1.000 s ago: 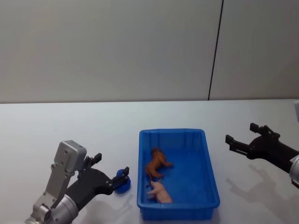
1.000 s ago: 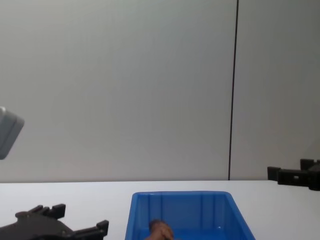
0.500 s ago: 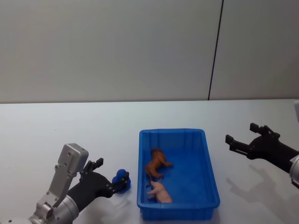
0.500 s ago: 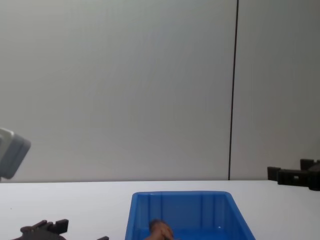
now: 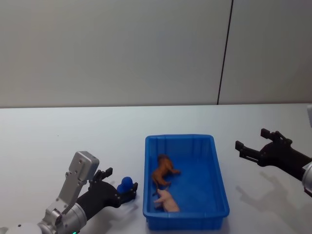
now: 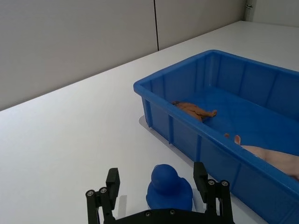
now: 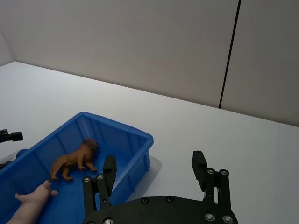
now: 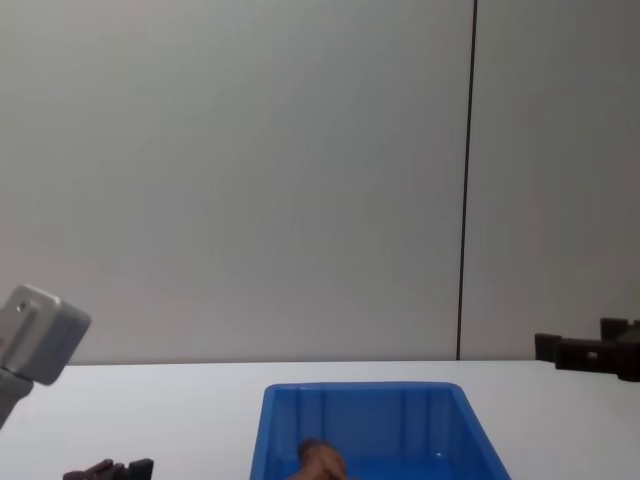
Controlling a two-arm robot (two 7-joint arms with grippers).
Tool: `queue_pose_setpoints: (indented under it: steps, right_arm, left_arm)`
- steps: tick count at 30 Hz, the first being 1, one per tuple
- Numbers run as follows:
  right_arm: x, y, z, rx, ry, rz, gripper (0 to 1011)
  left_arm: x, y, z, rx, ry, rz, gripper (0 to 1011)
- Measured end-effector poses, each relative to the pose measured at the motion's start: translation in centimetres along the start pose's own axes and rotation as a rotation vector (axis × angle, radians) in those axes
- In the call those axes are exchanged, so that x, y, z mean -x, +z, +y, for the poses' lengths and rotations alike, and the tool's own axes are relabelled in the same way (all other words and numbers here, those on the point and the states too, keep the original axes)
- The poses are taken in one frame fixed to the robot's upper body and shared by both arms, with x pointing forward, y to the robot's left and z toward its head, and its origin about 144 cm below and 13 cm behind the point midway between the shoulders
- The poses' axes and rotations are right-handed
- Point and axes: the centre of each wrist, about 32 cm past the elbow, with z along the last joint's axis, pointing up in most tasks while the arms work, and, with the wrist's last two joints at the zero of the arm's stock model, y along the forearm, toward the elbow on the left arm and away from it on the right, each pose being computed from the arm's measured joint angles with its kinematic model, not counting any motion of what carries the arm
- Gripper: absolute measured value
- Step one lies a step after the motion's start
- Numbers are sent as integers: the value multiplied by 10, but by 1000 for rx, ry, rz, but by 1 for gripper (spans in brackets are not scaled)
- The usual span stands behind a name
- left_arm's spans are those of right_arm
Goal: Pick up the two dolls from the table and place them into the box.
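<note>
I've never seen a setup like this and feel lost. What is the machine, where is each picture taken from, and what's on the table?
It is a robot with two arms, each ending in a black two-fingered tool. One camera looks down from its head, one forward from its chest, and one sits on each wrist. On the white table stands a blue box holding two dolls: a brown animal and a pink pig. The left tool is open around a small blue toy lying beside the box, without gripping it. The right tool hovers open over bare table to the box's right. Neither holds anything.
</note>
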Motion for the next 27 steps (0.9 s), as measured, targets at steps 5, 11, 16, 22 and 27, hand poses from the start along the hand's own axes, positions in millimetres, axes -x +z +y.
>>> queue_pose_setpoints:
  steps: [5, 11, 16, 22, 27]
  right_arm:
    - [0, 0, 0, 0, 0, 0, 1001]
    - [0, 0, 0, 0, 0, 0, 1001]
    - [0, 0, 0, 0, 0, 0, 1001]
    - [0, 0, 0, 0, 0, 0, 1001]
    - [0, 0, 0, 0, 0, 0, 1001]
  left_arm:
    - [-2, -2, -5, -6, -7, -6, 1001]
    - [-4, -5, -10, -13, -11, -11, 882]
    - [-5, -6, -12, -18, -14, -13, 770]
    - [-5, -6, -15, -23, -15, -12, 563]
    - [-6, -6, -17, -29, -14, -11, 391]
